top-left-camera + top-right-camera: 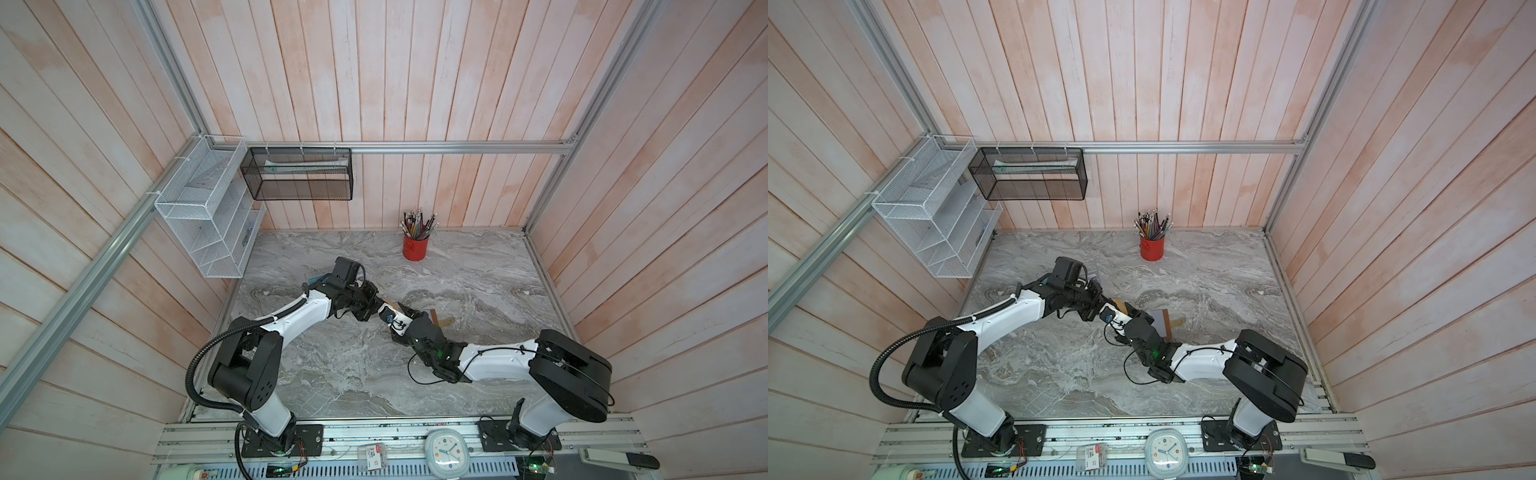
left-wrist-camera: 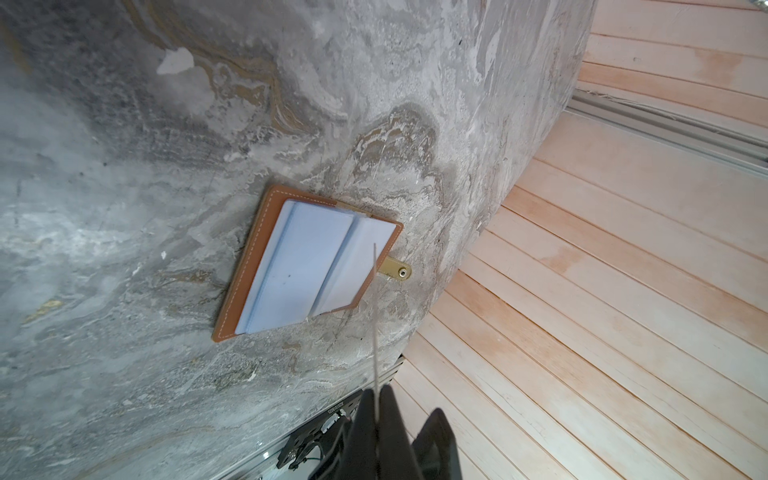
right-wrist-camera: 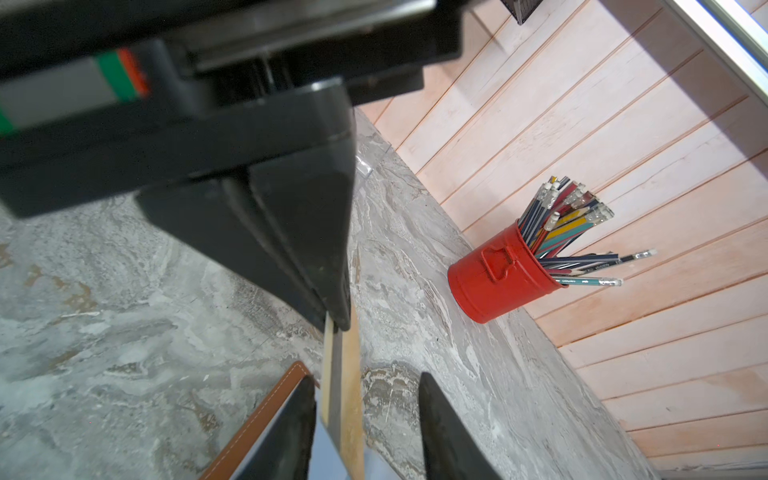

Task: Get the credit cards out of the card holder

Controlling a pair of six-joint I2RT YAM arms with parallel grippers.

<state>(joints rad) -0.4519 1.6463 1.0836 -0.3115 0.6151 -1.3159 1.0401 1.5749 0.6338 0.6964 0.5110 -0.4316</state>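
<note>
While my left gripper (image 2: 376, 392) clamps the gold-yellow credit card (image 3: 351, 399), my right gripper (image 3: 365, 376) stands parted.
Card runs between its fingers; card holder (image 2: 299, 266) lies open on the table (image 2: 124, 166) nearby.

The card holder (image 2: 307, 266) is tan, the table (image 2: 166, 166) marbled grey.

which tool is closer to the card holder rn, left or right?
Right. The right tool, open, sits over the edge of the card holder. The left tool, shut on a credit card, is close by too, just a little farther from it.
</note>
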